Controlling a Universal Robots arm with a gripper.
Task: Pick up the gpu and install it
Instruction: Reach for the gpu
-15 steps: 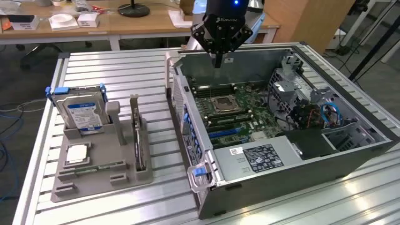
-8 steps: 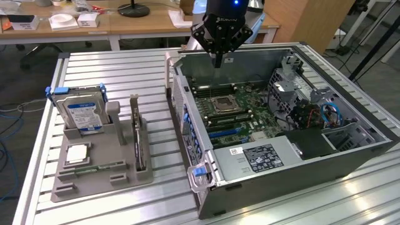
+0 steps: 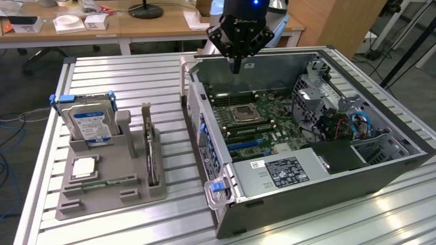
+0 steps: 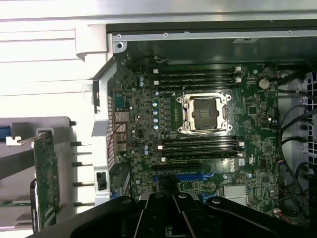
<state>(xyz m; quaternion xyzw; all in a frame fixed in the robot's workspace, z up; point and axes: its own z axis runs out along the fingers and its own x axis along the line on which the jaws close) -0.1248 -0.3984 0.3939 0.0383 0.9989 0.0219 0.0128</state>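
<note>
The gpu (image 3: 149, 148) stands edge-on in a slot of the grey holder (image 3: 109, 191), on the exterior view's left; in the wrist view the gpu (image 4: 46, 173) is a green card with a silvery bracket at one end. My gripper (image 3: 236, 67) hangs shut and empty over the far edge of the open computer case (image 3: 381, 153), well away from the gpu. In the wrist view the gripper (image 4: 168, 201) is dark, above the motherboard (image 4: 257, 114), near the blue expansion slot (image 4: 190, 176).
The holder also carries a hard drive (image 3: 92, 122), a processor chip (image 3: 83, 167) and a memory stick (image 3: 102, 182). The motherboard (image 3: 256, 127) has a bare processor socket (image 3: 243, 113). Cables (image 3: 354, 125) crowd the case's right side. Desks stand behind the slatted table (image 3: 136, 76).
</note>
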